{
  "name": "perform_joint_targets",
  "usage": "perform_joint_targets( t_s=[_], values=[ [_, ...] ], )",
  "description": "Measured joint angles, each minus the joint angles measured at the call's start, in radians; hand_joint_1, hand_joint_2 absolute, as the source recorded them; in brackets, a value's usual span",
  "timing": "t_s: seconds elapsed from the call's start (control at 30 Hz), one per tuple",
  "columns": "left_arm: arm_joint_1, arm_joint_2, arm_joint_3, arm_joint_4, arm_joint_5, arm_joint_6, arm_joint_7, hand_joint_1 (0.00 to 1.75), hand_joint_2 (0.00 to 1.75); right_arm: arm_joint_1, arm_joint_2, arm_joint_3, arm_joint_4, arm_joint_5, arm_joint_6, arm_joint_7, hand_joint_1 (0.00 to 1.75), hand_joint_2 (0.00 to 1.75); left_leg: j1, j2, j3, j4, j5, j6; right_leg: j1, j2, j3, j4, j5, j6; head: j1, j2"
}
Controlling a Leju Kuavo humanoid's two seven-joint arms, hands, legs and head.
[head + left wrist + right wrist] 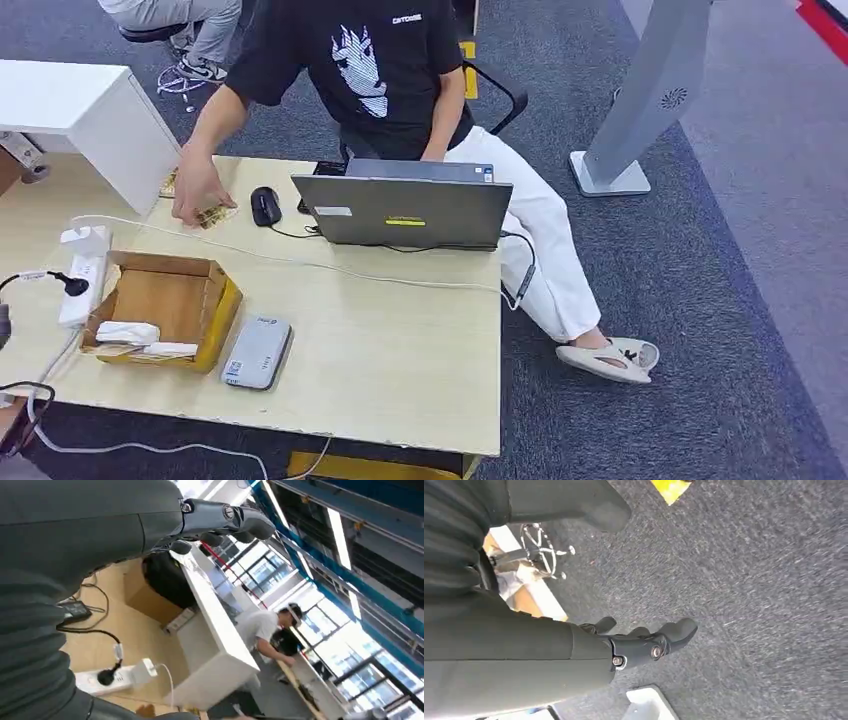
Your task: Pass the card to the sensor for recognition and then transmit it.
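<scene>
Left hand (220, 522) fills the near left wrist view, fingers loosely apart, holding nothing, above worktop (135, 645) w/ power strip (112, 677). Right hand (644, 640) hangs over grey carpet (749, 580), fingers apart, empty. Card (213, 215) lies on worktop far-left, under a person's hand (197, 190), beside mouse (265, 205) & laptop (405, 210). Sensor (257, 352) sits near edge, next to cardboard box (165, 308).

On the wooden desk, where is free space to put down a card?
Bare patch: the light wooden desk between the grey card reader and its right edge, in front of the grey laptop. Crowded: the left side, with the open cardboard box, white power strip and cables.
</scene>
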Motion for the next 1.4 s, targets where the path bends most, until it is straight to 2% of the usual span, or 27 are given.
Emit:
perform_joint_targets(
  t_s=[0.13, 0.37, 0.43, 0.53, 0.73, 1.0, 1.13, 1.4],
  values=[
    [0.011, 0.005, -0.127, -0.019, -0.11, 0.024, -0.002, 0.0, 1.75, -0.003, 0.0, -0.01, 0.004, 0.038, 0.045, -0.016, 0.0, 1.75, 0.0, 0.0, 0.0, 0.0, 0.0, 0.0, 0.0, 0.0, 0.0, 0.0, 0.0, 0.0, 0.0, 0.0],
    [0.025, 0.037, -0.396, 0.015, -0.267, 0.098, 0.056, 0.0, 1.75, -0.021, 0.0, -0.055, 0.021, 0.133, 0.141, -0.078, 0.0, 1.75, 0.0, 0.0, 0.0, 0.0, 0.0, 0.0, 0.0, 0.0, 0.0, 0.0, 0.0, 0.0, 0.0, 0.0],
    [0.03, 0.05, -0.453, 0.043, -0.313, 0.141, 0.055, 0.0, 1.75, -0.023, 0.0, -0.065, 0.026, 0.148, 0.153, -0.095, 0.0, 1.75, 0.0, 0.0, 0.0, 0.0, 0.0, 0.0, 0.0, 0.0, 0.0, 0.0, 0.0, 0.0, 0.0, 0.0],
    [0.036, 0.067, -0.509, 0.084, -0.349, 0.166, 0.083, 0.0, 1.75, -0.025, 0.0, -0.077, 0.033, 0.166, 0.161, -0.112, 0.0, 1.75, 0.0, 0.0, 0.0, 0.0, 0.0, 0.0, 0.0, 0.0, 0.0, 0.0, 0.0, 0.0, 0.0, 0.0],
    [0.046, 0.085, -0.54, 0.158, -0.459, 0.22, 0.142, 0.0, 1.75, -0.026, 0.0, -0.091, 0.044, 0.196, 0.172, -0.106, 0.0, 1.75, 0.0, 0.0, -0.001, 0.0, 0.0, 0.0, 0.0, 0.0, 0.0, 0.0, 0.0, 0.0, 0.0, 0.0],
    [0.05, 0.096, -0.536, 0.202, -0.517, 0.25, 0.171, 0.0, 1.75, -0.027, 0.0, -0.098, 0.05, 0.206, 0.18, -0.085, 0.0, 1.75, 0.0, 0.0, -0.001, 0.0, 0.0, 0.0, 0.0, 0.0, 0.0, 0.0, 0.0, 0.0, 0.0, 0.0],
    [0.05, 0.095, -0.509, 0.216, -0.537, 0.261, 0.172, 0.0, 1.75, -0.026, 0.0, -0.098, 0.05, 0.209, 0.196, -0.082, 0.0, 1.75, 0.0, 0.0, -0.001, 0.0, 0.0, 0.0, 0.0, 0.0, 0.0, 0.0, 0.0, 0.0, 0.0, 0.0],
    [0.069, 0.092, -0.489, 0.23, -0.541, 0.263, 0.163, 0.0, 1.75, -0.025, 0.0, -0.098, 0.046, 0.3, 0.227, -0.108, 0.0, 1.75, 0.0, 0.0, -0.001, 0.0, 0.0, 0.0, 0.0, 0.0, 0.0, 0.0, 0.0, 0.0, 0.0, 0.0]
  ],
)
